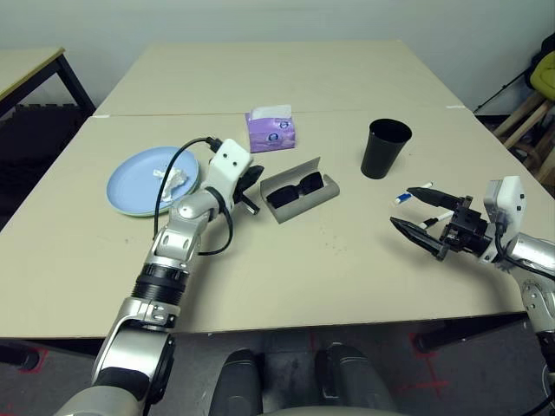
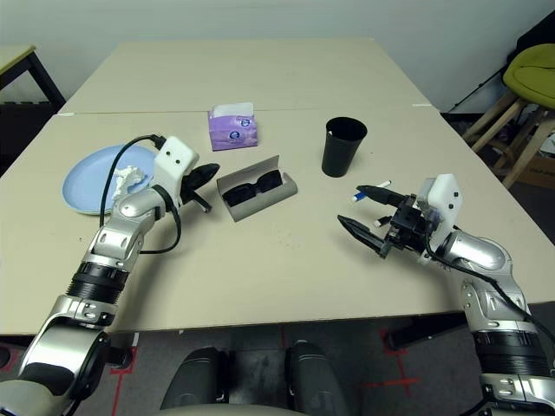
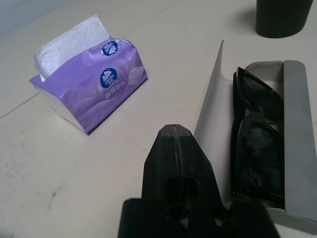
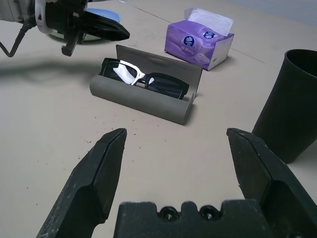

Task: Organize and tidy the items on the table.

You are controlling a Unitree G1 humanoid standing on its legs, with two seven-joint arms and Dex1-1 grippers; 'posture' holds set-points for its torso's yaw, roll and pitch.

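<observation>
table (image 1: 347, 260): pale beige top, everything sits on it; a second table butts against its far edge.
left gripper (image 1: 251, 180): fingers pressed together, nothing between them; tip just beside the raised lid of the glasses case, on its left end. Left wrist view shows the seam between the two fingers closed tight, tip near the lid edge; whether it touches, can't tell.
right gripper (image 2: 375, 218): jaws spread wide, empty, hanging low over the table's right part, pointing toward the case. Right wrist view shows both fingers far apart with bare table between.
glasses case (image 1: 300, 192): grey, oblong, open, lid standing up on the far side; centre of the table.
sunglasses (image 4: 143, 79): black, lying inside the open case. Right wrist view shows a pale glare on one lens; left wrist view shows the frame snug against the tray wall.
tissue box (image 3: 91, 79): purple, white tissue sticking out the top; behind the case, well apart from it.
black cup (image 1: 384, 148): upright, right of the case, apart. Head views show its open mouth; right wrist view shows its side wall and part of the mouth.
light blue plate (image 1: 143, 180): left part of the table, partly behind the left arm.
crumpled tissue (image 1: 176, 179): white, on the plate's right side.
marker pens (image 2: 373, 188): white, dark caps, lying just past the right gripper, partly hidden by it; head views show them.
</observation>
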